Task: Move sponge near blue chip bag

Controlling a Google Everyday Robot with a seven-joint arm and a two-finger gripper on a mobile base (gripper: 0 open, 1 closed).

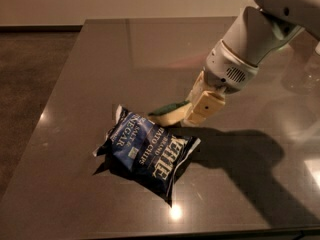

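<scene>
Hovering low over the table (pixel 100 59), the gripper (pixel 194 110) is letting go of the sponge (pixel 167 113), tilted right by the chip bag (pixel 145 151), probably so it lands close.

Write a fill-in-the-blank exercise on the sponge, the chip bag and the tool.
1. The sponge, being released by the tool, has a dark ___ top.
2. The tool is at the far edge of the blue chip bag, on the sponge's ___ side in the picture.
3. The bag's big lettering is ___.
Missing words: green; right; white.
</scene>
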